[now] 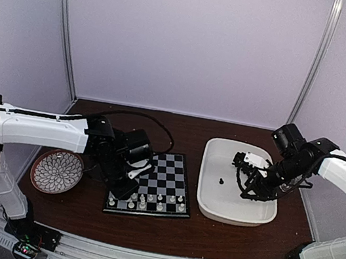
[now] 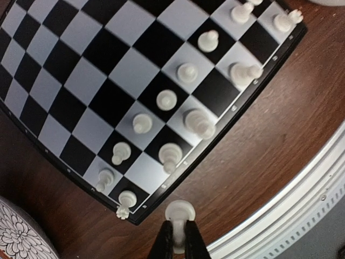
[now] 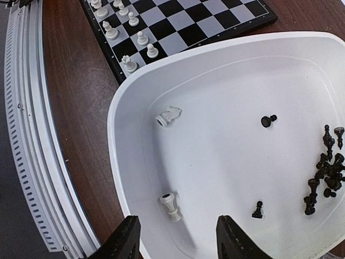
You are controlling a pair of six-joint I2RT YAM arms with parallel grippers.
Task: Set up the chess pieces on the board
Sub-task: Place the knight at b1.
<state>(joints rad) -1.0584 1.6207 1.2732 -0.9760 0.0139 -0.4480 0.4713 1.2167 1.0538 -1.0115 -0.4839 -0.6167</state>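
While I watch the left wrist feed, the left pincer is clamped together on a white piece. It holds that piece over the board by its 7 o'clock corner. On the board, white pieces stand in two rows along the 6 o'clock edge, each on its own square. From above, the plate lies at the board's 9 o'clock and the tray at its 3 o'clock, with the left pincer low over the board's near-left part.

On the right wrist feed, the right pincer hangs over the tray with its fingers spread apart and nothing between them. Below it, a white knight lies on its side at the tray's 9 o'clock. Another white one is toppled at 7 o'clock. Two lone black pawns sit nearer the middle. A heap of black pieces crowds the 3 o'clock wall.
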